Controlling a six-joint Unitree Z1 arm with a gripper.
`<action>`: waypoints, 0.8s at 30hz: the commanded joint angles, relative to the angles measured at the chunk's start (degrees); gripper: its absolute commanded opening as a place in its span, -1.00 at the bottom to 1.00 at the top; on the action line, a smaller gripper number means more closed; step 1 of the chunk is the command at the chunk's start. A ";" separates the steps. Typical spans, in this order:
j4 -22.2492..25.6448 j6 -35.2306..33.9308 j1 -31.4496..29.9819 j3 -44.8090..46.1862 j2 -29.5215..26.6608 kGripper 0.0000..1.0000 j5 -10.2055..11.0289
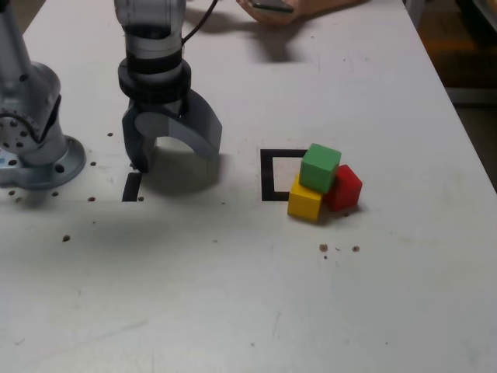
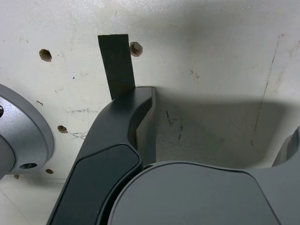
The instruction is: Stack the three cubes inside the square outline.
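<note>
The green cube (image 1: 321, 167) rests on top of the yellow cube (image 1: 305, 200) and the red cube (image 1: 344, 188), which stand side by side. This cluster covers the right side of the square outline (image 1: 269, 176) in the exterior view; the outline's left, far and near lines show. My gripper (image 1: 172, 158) hangs open and holds nothing, well to the exterior view's left of the cubes, just above the table. In the wrist view the gripper (image 2: 218, 117) has bare table between its fingers (image 2: 126, 126), and no cube shows.
A short black tape strip (image 1: 132, 186) (image 2: 117, 65) lies under the gripper's left finger. The arm's base (image 1: 35, 151) (image 2: 21, 136) stands at the exterior view's left. A person's hand (image 1: 272, 9) holds a dark object at the table's far edge. Small holes dot the table (image 1: 248, 311).
</note>
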 commanded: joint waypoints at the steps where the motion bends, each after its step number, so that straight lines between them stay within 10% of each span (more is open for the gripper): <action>1: -0.30 -0.09 0.06 0.31 0.66 0.99 0.07; 12: 2.82 -0.09 0.07 -0.86 -2.79 0.99 1.65; 18: 16.90 0.60 0.05 -7.85 -7.61 0.99 5.92; 24: 26.38 3.98 -1.02 -19.96 -6.33 0.99 5.39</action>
